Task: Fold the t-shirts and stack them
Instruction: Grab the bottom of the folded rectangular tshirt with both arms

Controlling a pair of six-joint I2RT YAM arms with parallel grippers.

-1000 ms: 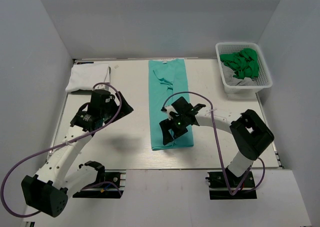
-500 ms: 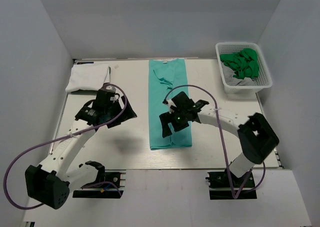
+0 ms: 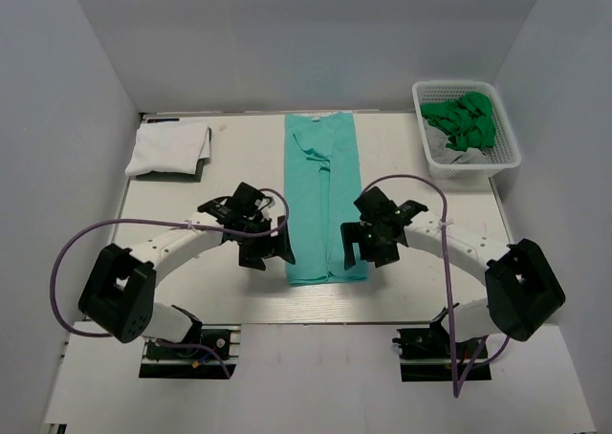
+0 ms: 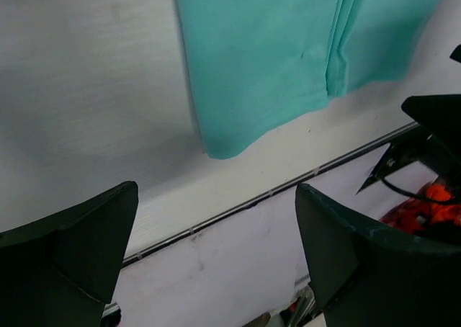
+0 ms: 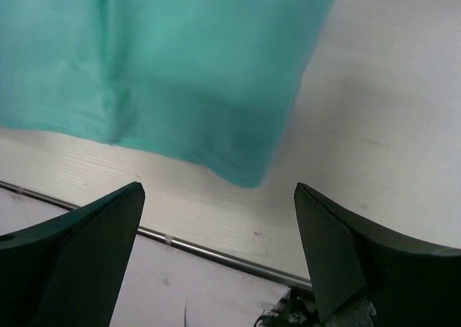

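Plainly spread wide at both left hand (image 3: 271,247) and right hand (image 3: 368,243), gripping nothing; poised low just beside the near corners of the teal-mint t-shirt (image 3: 325,195), laid as a long folded strip mid-table (image 3: 430,205). Cannot tell whether touching cloth. Reaching inward from either side, elbows out. Far left: white t-shirt (image 3: 170,147)

— How many shirts lie on the tabletop (image 3: 244,162)?
— Two: one teal shirt (image 3: 325,195) and one white shirt (image 3: 170,147).
— Baskets?
— One basket (image 3: 470,170). It holds one green heap (image 3: 464,119), whose pieces I can't count, and one pale grey piece (image 3: 442,147).
— And the machinery?
— Two arms, a left arm (image 3: 182,248) and a right arm (image 3: 459,246). Two purple cables as well, one each: left cable (image 3: 59,262), right cable (image 3: 447,281).
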